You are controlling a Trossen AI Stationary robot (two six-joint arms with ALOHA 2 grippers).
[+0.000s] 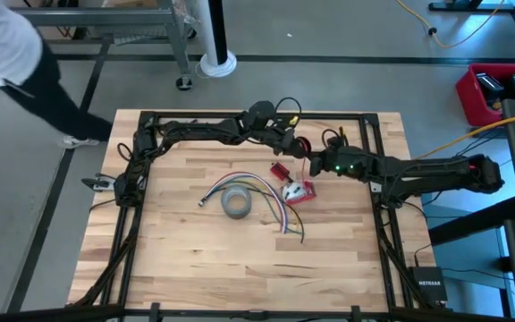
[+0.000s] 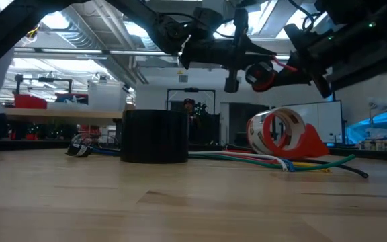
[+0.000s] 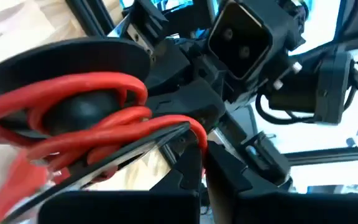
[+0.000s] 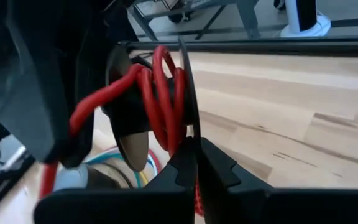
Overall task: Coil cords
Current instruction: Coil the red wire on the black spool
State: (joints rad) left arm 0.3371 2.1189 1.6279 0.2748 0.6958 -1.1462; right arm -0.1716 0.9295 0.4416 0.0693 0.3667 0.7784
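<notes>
A red cord [image 3: 92,93] is wound in several turns on a small black spool [image 4: 129,106], held well above the table's far middle [image 1: 304,148]. My left gripper [image 3: 197,162] reaches in from the left and is shut on the cord's loose stretch. My right gripper [image 4: 196,146] comes from the right and is shut on the spool's thin flange. In the low view the spool [image 2: 261,74] hangs high above the wood between both arms. My left gripper pinches the red cord between its two fingers at the stretch that leaves the spool [image 3: 200,135]. It comes in about level from the table's left. The short run from the winding to the fingers is nearly straight [image 4: 86,112]. My right gripper pinches the rim of the spool's thin disc flange [image 4: 188,121] between its two fingers, meeting it edge-on. It reaches in from the table's right, slanting slightly down. The spool is lifted clear of the table, its flanges standing on edge.
On the table's middle lie a grey tape roll [image 1: 236,203], a bundle of coloured wires [image 1: 266,192], a red tape dispenser [image 1: 299,190] and a small red part [image 1: 280,172]. A black frame [image 1: 150,121] runs around the table. A person stands at the far left [image 1: 7,54].
</notes>
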